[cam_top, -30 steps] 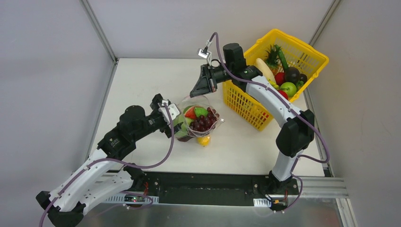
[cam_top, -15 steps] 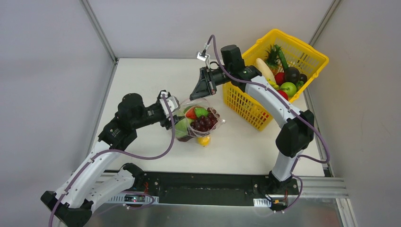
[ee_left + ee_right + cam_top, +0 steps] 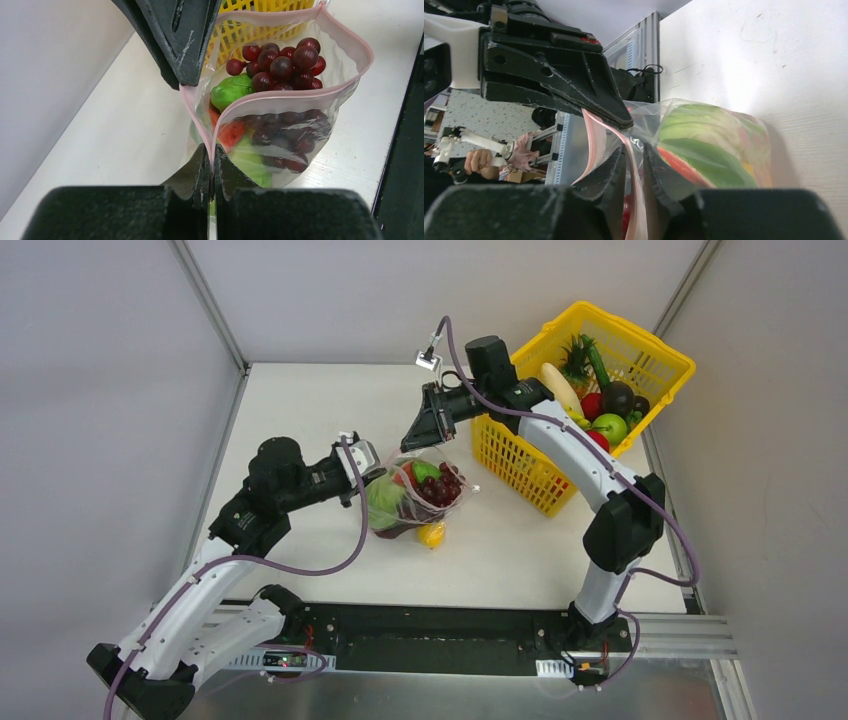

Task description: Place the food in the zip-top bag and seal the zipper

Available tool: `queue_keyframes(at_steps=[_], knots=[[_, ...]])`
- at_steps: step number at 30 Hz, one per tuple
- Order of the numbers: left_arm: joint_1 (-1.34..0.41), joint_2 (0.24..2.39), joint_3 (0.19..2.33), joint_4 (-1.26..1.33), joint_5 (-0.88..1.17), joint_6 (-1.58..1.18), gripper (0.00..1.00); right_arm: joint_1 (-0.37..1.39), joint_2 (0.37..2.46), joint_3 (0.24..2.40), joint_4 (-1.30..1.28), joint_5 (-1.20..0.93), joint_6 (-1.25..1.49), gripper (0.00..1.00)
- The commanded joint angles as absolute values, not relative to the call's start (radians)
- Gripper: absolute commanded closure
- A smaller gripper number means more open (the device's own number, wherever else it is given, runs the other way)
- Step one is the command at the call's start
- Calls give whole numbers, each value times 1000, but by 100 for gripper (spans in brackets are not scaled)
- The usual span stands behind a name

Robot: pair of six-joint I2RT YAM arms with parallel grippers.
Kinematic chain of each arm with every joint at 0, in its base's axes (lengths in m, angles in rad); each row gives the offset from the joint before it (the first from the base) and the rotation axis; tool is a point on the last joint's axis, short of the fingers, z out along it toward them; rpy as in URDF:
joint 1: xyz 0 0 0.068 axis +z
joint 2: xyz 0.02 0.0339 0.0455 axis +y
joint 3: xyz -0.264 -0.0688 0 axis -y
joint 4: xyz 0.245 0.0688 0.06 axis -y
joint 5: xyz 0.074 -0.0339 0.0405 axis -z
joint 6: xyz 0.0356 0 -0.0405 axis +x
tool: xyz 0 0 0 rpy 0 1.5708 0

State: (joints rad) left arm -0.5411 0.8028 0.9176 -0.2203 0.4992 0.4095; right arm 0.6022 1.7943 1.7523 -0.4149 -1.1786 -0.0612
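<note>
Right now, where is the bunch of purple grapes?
In the top view, the grapes sit inside the clear bag mid-table, beside a green fruit, just left of the yellow basket.

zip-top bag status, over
Left tool shut on zipper end, right tool shut on it farther along. Zip-top bag mouth gaping, grapes inside. Yellow fruit beside bag, apparently outside.
</note>
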Motion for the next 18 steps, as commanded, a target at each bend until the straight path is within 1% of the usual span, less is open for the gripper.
queue_keyframes(at_steps=[1, 3, 4, 7, 9, 12, 15, 18], knots=[[-531, 788, 904, -136, 479, 390, 100, 601, 1712, 1780, -409, -1081, -74, 67], [-531, 786, 893, -129, 484, 387, 100, 595, 1677, 1761, -400, -1020, -63, 48], [-531, 784, 888, -126, 485, 382, 100, 586, 1650, 1738, -382, -996, -57, 41], [-531, 768, 877, -115, 480, 376, 100, 545, 1523, 1618, -235, -932, -5, 26], [-531, 759, 874, -113, 478, 372, 100, 512, 1439, 1522, -144, -893, 48, 23], [-531, 751, 876, -117, 479, 366, 100, 469, 1314, 1348, -37, -877, 70, 21], [-531, 733, 881, -122, 491, 360, 100, 461, 1194, 1192, 19, -890, 10, 21], [-531, 721, 882, -120, 487, 353, 100, 462, 1070, 1008, 143, -906, -23, 21]])
